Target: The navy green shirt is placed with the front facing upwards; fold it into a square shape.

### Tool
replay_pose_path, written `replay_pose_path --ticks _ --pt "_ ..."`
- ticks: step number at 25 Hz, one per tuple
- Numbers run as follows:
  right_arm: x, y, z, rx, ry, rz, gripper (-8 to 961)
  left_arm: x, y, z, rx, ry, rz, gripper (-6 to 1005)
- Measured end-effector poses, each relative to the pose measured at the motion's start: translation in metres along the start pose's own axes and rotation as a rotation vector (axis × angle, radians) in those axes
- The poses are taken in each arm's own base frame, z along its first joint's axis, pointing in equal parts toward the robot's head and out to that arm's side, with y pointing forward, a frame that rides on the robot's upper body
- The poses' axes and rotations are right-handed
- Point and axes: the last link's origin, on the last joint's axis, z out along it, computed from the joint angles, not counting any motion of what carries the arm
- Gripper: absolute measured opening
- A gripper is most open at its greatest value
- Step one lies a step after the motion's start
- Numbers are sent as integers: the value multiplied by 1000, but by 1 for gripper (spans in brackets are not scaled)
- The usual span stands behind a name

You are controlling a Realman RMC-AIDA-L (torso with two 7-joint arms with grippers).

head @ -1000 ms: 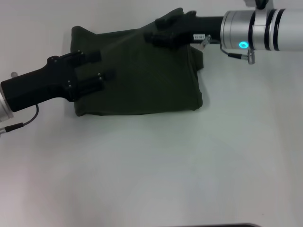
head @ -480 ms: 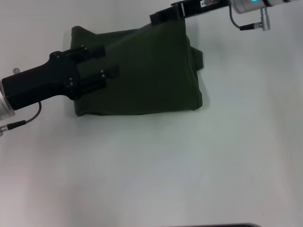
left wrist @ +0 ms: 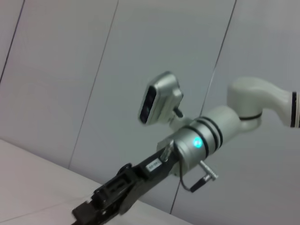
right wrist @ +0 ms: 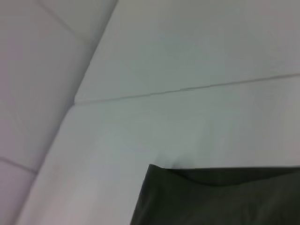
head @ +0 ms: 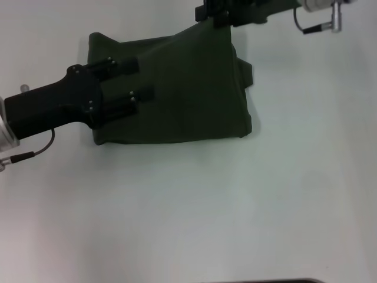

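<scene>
The navy green shirt (head: 182, 88) lies folded into a rough block on the white table (head: 194, 212), with no lettering showing. My left gripper (head: 133, 79) reaches in over the shirt's left part, open, with one finger near the left edge and the other farther in over the cloth. My right gripper (head: 207, 12) hangs at the shirt's far right corner, at the top of the head view. The left wrist view shows that right gripper (left wrist: 101, 206) with its silver arm behind it. A dark corner of the shirt (right wrist: 220, 197) fills the bottom of the right wrist view.
Bare white table stretches in front of the shirt and to its right. A thin seam (right wrist: 187, 89) crosses the table, and pale wall panels (left wrist: 70, 70) stand behind it. A black cable (head: 35, 150) hangs from the left wrist.
My right gripper has drawn back from over the shirt's upper middle to its far edge. My left gripper has slid slightly rightward over the cloth.
</scene>
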Motion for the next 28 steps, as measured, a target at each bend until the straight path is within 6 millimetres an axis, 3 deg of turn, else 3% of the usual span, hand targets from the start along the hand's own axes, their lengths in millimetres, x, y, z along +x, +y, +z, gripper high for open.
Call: replay_pose_path --ticks 7,15,28 --pt "21 -14 23 -9 -58 201 535 2 0 1 -6 1 -9 707" --pt "31 -7 46 -56 -150 317 535 2 -2 2 2 0 -1 707" --pt "41 -26 53 13 -208 414 535 5 -7 2 30 -5 17 707"
